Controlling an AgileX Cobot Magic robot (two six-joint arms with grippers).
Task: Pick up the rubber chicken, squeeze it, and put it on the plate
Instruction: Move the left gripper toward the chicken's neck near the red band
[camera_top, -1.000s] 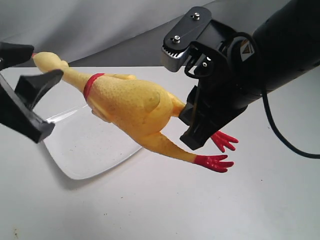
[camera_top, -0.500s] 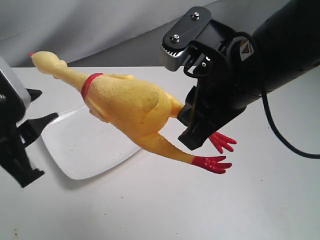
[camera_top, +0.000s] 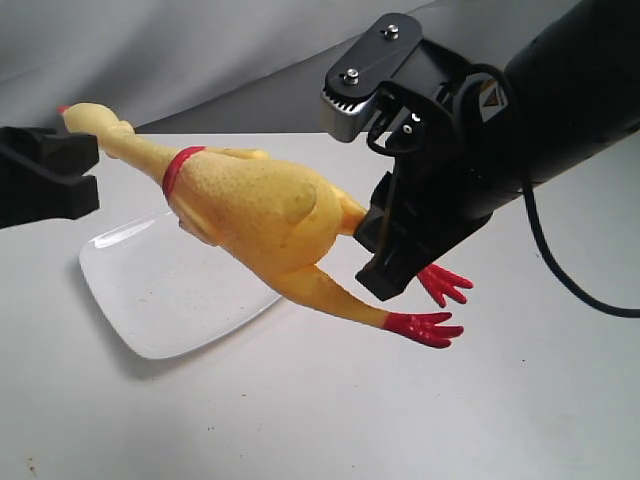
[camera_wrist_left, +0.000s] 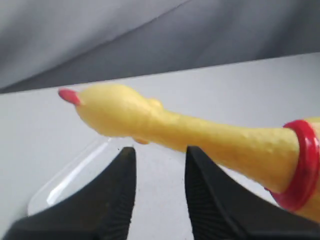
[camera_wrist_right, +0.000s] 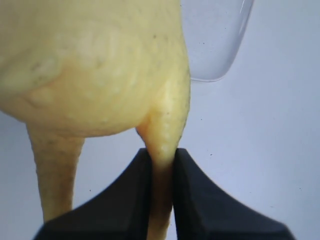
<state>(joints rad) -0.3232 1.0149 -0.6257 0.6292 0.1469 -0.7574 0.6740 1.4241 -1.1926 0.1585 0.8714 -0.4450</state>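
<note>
The rubber chicken (camera_top: 260, 210) hangs in the air, over or just beside the plate (camera_top: 150, 300). In the exterior view its head points toward 10 o'clock and its feet toward 4 o'clock. The right gripper (camera_wrist_right: 161, 159) pinches 1 thin leg (camera_wrist_right: 165, 125) just below the body. The left gripper (camera_wrist_left: 159, 165) stands by the neck (camera_wrist_left: 215, 145), jaws a little apart with nothing between them. The toy looks light, soft and hollow. The leg likely flexes and may slip, so the fat belly seems the better place to squeeze.
</note>
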